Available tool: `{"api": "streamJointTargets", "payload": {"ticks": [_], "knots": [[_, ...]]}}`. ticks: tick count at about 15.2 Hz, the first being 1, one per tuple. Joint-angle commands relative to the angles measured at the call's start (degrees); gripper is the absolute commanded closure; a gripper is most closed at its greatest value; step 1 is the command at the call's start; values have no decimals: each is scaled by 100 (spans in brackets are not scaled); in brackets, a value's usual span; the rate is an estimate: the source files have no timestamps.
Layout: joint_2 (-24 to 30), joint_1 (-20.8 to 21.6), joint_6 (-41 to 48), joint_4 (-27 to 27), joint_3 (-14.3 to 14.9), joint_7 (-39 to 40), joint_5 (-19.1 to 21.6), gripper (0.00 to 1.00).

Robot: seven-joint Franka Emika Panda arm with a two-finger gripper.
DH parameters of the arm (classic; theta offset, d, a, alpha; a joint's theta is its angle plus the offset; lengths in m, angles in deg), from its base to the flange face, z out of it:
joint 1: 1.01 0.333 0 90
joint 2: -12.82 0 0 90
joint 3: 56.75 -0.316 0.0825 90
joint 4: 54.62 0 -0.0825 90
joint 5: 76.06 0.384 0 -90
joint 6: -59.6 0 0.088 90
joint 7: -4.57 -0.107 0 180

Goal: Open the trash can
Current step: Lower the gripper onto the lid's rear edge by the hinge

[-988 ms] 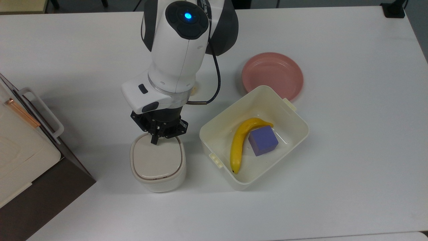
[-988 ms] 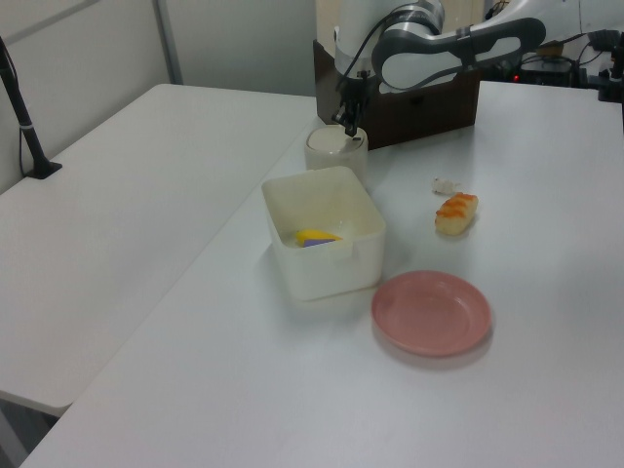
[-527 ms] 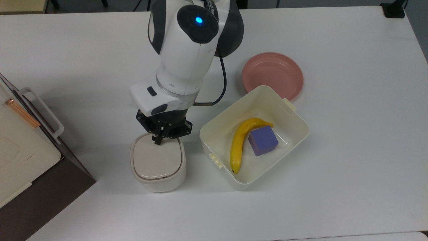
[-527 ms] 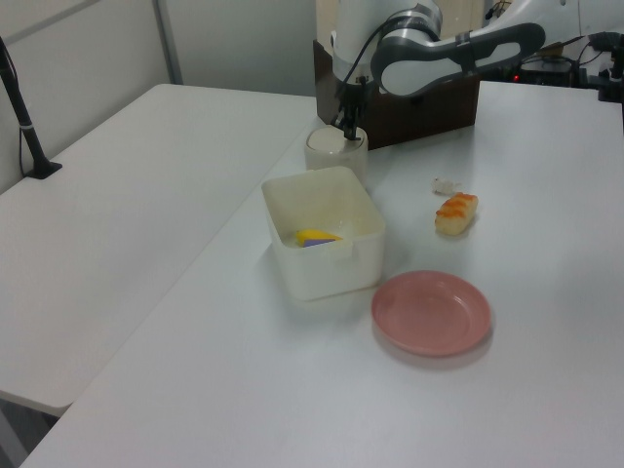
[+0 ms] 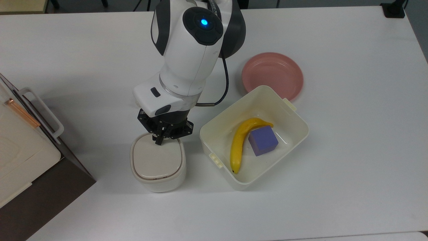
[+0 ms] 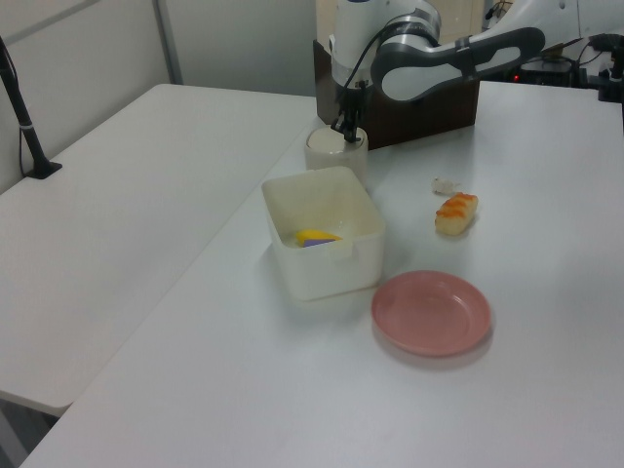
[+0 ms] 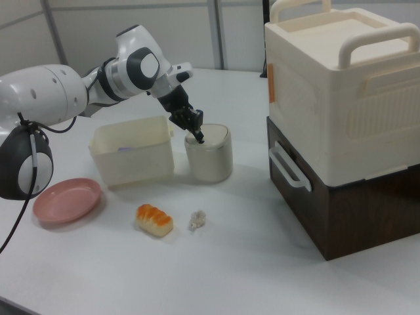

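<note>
The trash can [image 5: 157, 164] stands on the tabletop [image 5: 351, 140] just beside the tub [image 5: 253, 137] that holds a banana [image 5: 238, 144] and a purple block [image 5: 263, 140]; in the top view it lies to the tub's left, with the appliance [image 5: 23, 147] further left. Its lid [image 5: 157, 159] lies flat and shut. The gripper [image 5: 159, 140] points down at the lid's far edge in the top view, fingers clenched into a single tip that holds nothing. In the right view the tip [image 7: 199, 136] seems to touch the lid near its rim, though contact cannot be confirmed.

The step in hand looks like a press on the lid's edge to release it. To do it well, the arm should push straight down, not sideways, since the can is light and could slide or tip toward the tub. The tip should stay on the edge strip rather than the middle of the lid, where a push would likely do nothing. The press should be short and firm, then the gripper should lift clear upward so a springing lid is not blocked by the fingers. The black release button is not discernible here, so the exact spot is a judgement.
</note>
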Motion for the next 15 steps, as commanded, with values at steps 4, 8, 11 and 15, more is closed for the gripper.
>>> {"api": "streamJointTargets", "payload": {"ticks": [4, 8, 11, 15], "knots": [[123, -37, 56, 183, -23, -168, -133, 100], [149, -81, 56, 174, -23, -159, -133, 100], [149, -81, 56, 183, -14, -159, -142, 100], [211, -99, 65, 174, -14, -168, -54, 100]]}}
